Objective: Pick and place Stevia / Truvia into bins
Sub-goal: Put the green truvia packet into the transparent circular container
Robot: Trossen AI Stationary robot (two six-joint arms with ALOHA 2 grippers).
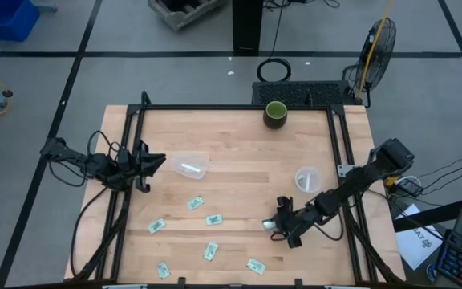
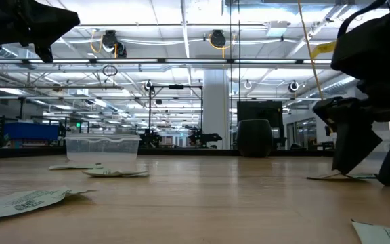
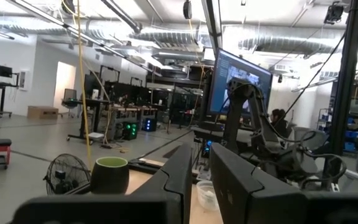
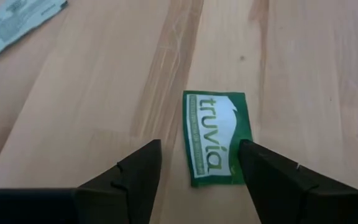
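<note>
Right gripper (image 4: 197, 163) low over the near right of the table, fingers wide, straddling a Truvia sachet (image 4: 217, 139) lying flat. Sachet's long axis running parallel to the fingers, offset toward one finger (image 4: 278, 180). Left gripper (image 1: 152, 163) far off at the left edge, fingers narrow, holding nothing.

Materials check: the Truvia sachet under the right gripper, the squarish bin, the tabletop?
Truvia sachet: looks like printed paper, matte green and white, lying flat with crisp edges; a lining cannot be told. Squarish bin: clear plastic, slightly frosted, background shows through its walls. Tabletop: light wood, visible grain and plank seams, low sheen. Right gripper stands open over the sachet.
</note>
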